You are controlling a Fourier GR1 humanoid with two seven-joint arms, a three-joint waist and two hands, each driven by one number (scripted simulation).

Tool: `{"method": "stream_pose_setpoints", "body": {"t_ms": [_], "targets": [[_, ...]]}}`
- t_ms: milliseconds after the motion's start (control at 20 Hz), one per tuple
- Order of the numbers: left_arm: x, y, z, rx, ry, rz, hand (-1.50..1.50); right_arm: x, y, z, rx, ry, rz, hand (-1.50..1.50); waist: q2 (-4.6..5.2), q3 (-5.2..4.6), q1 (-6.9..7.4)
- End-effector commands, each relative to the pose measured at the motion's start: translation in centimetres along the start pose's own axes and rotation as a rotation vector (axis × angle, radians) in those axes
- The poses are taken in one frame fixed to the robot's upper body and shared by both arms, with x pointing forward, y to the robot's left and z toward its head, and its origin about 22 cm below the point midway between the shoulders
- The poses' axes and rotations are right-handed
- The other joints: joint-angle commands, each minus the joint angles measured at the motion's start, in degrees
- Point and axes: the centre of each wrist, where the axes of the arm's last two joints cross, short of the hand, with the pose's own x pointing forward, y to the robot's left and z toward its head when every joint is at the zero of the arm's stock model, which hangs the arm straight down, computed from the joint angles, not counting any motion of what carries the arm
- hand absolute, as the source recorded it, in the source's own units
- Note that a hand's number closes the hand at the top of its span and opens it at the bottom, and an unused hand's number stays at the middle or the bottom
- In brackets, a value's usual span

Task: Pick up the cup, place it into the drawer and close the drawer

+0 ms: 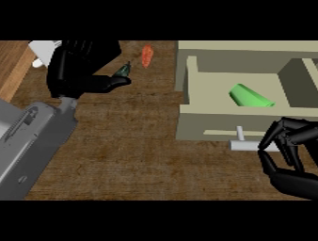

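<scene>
A green cup (pixel 250 96) lies on its side inside the open beige drawer (pixel 210 123) at the upper right. My right hand (pixel 295 157) is at the drawer's front, its fingers curled just right of the pale handle (pixel 242 143), holding nothing that I can see. My left hand (pixel 78 70) is raised at the upper left with straight fingers and nothing in it.
An orange carrot-like thing (pixel 147 55) and a small dark green thing (pixel 123 70) lie on the wooden counter (pixel 134 150) near my left hand. A white object (pixel 43 49) sits at the top left. My grey left forearm (pixel 30 141) crosses the left side.
</scene>
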Motion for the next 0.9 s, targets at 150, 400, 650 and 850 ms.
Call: {"method": "stream_pose_setpoints", "body": {"t_ms": [150,400,650,850], "targets": [[0.1,4.9,4.3,0.029,0.006,0.008,-1.50,-1.3,2.0,-1.8,0.129,-0.010,0.262,1.50,0.35,0.00,-0.01],[0.8,6.5,6.4,0.010,0.025,0.033,-1.50,-4.0,3.4,-2.5,0.215,0.055,0.497,1.50,0.40,0.03,0.14],[0.6,11.0,9.1,0.023,0.019,0.026,-1.50,-8.3,5.3,-3.4,0.212,0.051,0.540,1.50,0.48,0.02,-0.77],[0.9,11.6,9.1,0.039,0.021,0.005,-1.50,-11.8,6.9,-4.9,0.253,0.114,0.577,-1.50,0.55,0.04,-0.76]]}}
